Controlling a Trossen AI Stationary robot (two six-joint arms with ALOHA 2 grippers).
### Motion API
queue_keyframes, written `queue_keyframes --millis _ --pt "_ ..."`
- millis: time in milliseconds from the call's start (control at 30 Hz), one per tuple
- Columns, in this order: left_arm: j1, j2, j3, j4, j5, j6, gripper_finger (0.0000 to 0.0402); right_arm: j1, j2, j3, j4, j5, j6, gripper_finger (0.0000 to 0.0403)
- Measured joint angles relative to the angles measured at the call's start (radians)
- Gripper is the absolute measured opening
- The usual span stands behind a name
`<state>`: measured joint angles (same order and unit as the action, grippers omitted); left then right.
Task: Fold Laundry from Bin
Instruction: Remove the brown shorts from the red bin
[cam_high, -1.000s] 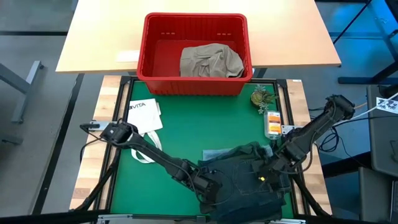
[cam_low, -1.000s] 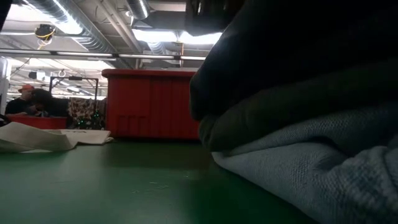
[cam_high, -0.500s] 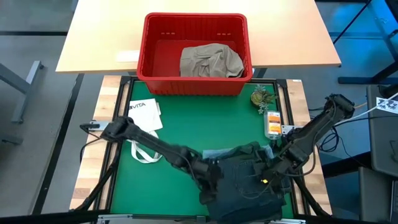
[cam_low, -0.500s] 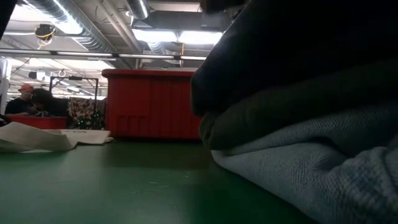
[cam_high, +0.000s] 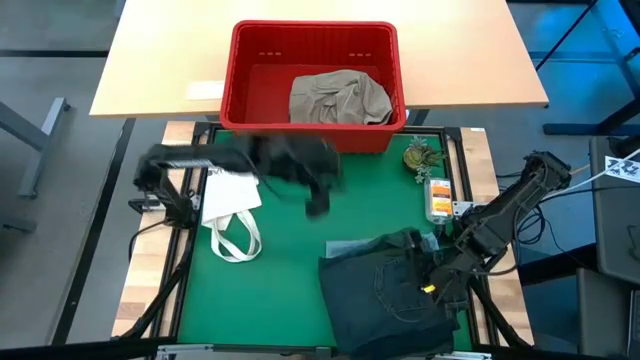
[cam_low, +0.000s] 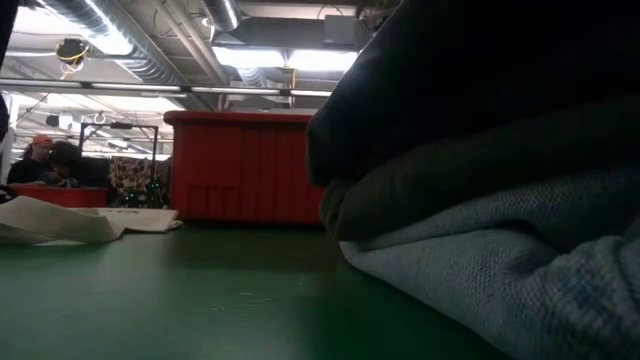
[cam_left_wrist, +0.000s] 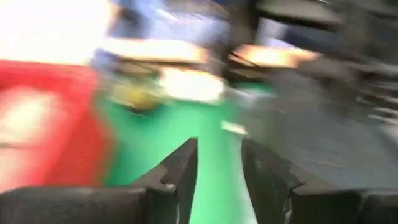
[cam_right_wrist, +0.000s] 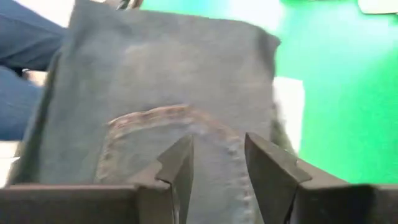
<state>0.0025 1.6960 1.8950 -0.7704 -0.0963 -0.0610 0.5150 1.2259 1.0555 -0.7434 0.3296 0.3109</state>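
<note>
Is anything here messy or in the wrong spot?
Mostly tidy. The folded dark jeans lie flat on the green mat, and a khaki garment sits crumpled in the red bin, not yet folded. A white tote bag lies loose on the mat, handles sprawled.

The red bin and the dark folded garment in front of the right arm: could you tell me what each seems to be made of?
The bin: seemingly rigid moulded plastic, smooth with a slight sheen; slotted wall, thick rim. The folded garment: probably dark denim, matte woven cloth; a stitched pocket seam shows.

readable text on the white tote bag: "VITA"
</note>
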Motion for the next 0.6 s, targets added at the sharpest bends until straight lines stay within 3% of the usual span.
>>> queue_keyframes --millis 133,233,600 --pt "0.127 -0.074 0.000 0.043 -0.177 0.157 0.0119 -0.075 0.000 0.008 0.004 0.011 -0.012 0.0143" --pt "0.211 -0.105 0.000 0.079 -0.244 0.232 0.0119 -0.144 0.000 0.008 -0.009 0.010 -0.047 0.0143" --pt "0.464 -0.100 0.000 0.053 -0.277 0.333 0.0119 -0.467 0.000 0.008 0.025 0.014 -0.234 0.0143"
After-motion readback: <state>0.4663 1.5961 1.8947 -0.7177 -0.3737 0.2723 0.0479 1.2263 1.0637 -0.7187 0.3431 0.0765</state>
